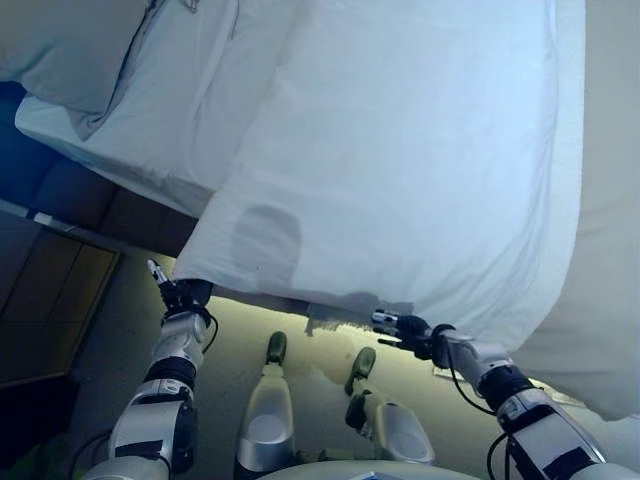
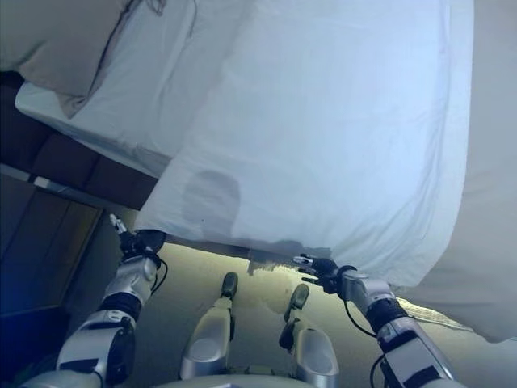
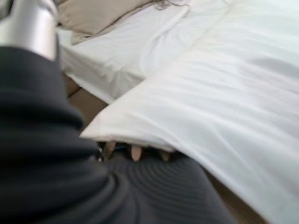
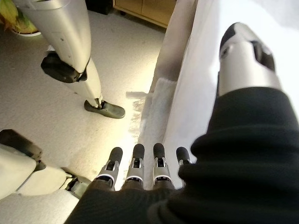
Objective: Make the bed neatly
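Head views: white duvet (image 1: 400, 160) spread across most of the frame, near edge hanging over the bed side along the lower middle. Pillow (image 1: 70, 50) tucked in the upper left, sheet (image 1: 170, 110) showing beside it.
Left hand: left hand (image 1: 178, 292) sits lower left, right at the duvet's near corner, one finger poking up. Can't tell from here whether anything is actually gripped.
Right hand: right hand (image 1: 400, 326) lower centre-right, just under the duvet's hanging edge, fingers straight and relaxed, not visibly pinching cloth.
Left wrist view: mostly dark cover; fingers (image 3: 136, 152) peek out beneath the duvet corner, tips tucked under the fabric. Curled or flat, honestly can't tell.
Right wrist view: fingers (image 4: 136, 161) in a straight row, side by side, thumb held apart, bed's side just beyond. Holding nothing.
Step, best guess: lining up on the near edge to straighten the duvet.
Next move: probably needs both hands actually catching that edge, then an even tug.
Hidden: far side of the bed cut off; dark patch on the duvet, no idea what.
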Controlling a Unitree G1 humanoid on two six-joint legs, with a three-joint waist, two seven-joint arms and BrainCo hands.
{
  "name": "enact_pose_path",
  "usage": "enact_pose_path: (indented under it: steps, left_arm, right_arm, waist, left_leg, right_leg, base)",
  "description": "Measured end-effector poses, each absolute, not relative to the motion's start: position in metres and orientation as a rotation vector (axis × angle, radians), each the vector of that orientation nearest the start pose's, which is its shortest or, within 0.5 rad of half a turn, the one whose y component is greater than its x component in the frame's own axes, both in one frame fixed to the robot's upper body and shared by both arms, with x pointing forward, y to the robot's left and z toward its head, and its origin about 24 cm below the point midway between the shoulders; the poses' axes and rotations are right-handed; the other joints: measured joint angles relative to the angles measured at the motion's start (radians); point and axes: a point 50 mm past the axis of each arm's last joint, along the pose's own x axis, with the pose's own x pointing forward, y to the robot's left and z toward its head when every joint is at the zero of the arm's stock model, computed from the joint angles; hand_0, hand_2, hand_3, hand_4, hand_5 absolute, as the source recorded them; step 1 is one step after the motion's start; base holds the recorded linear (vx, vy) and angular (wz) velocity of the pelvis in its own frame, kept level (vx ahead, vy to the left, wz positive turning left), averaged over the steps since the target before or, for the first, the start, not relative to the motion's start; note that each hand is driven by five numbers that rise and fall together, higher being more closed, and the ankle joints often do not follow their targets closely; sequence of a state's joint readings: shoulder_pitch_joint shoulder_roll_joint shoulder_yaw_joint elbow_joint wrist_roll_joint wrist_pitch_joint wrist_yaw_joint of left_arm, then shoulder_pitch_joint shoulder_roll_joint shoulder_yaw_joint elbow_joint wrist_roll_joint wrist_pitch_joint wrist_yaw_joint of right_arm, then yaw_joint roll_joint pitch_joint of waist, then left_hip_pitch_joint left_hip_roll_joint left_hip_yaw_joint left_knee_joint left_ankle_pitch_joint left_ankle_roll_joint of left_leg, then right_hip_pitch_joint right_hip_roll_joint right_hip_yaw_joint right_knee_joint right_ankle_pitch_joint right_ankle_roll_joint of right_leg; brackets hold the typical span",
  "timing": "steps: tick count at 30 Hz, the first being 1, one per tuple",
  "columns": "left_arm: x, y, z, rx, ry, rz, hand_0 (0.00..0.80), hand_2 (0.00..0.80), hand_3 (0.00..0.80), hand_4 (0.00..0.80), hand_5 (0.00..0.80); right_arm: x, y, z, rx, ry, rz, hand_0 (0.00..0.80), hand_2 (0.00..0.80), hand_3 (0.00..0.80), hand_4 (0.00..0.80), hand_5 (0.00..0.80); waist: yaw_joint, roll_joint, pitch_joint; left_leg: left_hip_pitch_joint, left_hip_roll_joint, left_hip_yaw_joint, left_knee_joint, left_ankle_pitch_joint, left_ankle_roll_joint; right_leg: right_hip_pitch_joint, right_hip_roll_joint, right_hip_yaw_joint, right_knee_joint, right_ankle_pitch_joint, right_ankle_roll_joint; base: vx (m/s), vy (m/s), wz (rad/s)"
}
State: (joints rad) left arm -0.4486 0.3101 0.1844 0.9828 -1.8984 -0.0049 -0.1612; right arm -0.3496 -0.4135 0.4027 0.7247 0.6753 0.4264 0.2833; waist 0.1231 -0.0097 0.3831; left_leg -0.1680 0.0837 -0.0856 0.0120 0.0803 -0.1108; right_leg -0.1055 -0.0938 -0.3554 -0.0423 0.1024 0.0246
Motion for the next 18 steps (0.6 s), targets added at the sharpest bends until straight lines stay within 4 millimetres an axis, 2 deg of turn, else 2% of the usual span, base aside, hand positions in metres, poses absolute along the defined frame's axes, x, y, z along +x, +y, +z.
enact_pose_path:
  steps: [5, 15, 18]
  left_arm:
    - [0.299, 0.282, -0.013, -1.628, -0.008, 0.524, 0.0, 0.0, 0.0, 0.0, 0.0]
    - [0.302, 0.29, -0.007, -1.653, 0.012, 0.531, 0.0, 0.0, 0.0, 0.0, 0.0]
    - [0.306, 0.292, -0.001, -1.62, 0.034, 0.501, 0.0, 0.0, 0.0, 0.0, 0.0]
  right_arm:
    - [0.263, -0.184, -0.058, 0.174, 0.868, 0.335, 0.0, 0.0, 0.0, 0.0, 0.0]
    - [0.264, -0.187, -0.057, 0.17, 0.857, 0.327, 0.0, 0.0, 0.0, 0.0, 0.0]
    - [0.265, -0.187, -0.055, 0.175, 0.844, 0.331, 0.0, 0.0, 0.0, 0.0, 0.0]
  waist:
    - [0.0, 0.0, 0.0]
    - [0.0, 0.0, 0.0]
    - [0.001, 0.0, 0.0]
  left_leg:
    - [-0.001, 0.001, -0.005, 0.0, 0.0, 0.0]
    - [-0.009, 0.003, -0.018, 0.0, -0.002, -0.002]
    - [-0.027, 0.008, -0.031, 0.003, -0.002, -0.01]
  right_leg:
    - [0.002, 0.001, -0.007, -0.001, -0.001, -0.001]
    - [0.013, 0.011, -0.016, -0.024, 0.0, -0.001]
    - [0.011, 0.02, -0.032, -0.033, -0.001, -0.001]
  base:
    - [0.008, 0.005, 0.02]
    - [-0.009, -0.03, 0.03]
    - [-0.022, -0.097, 0.17]
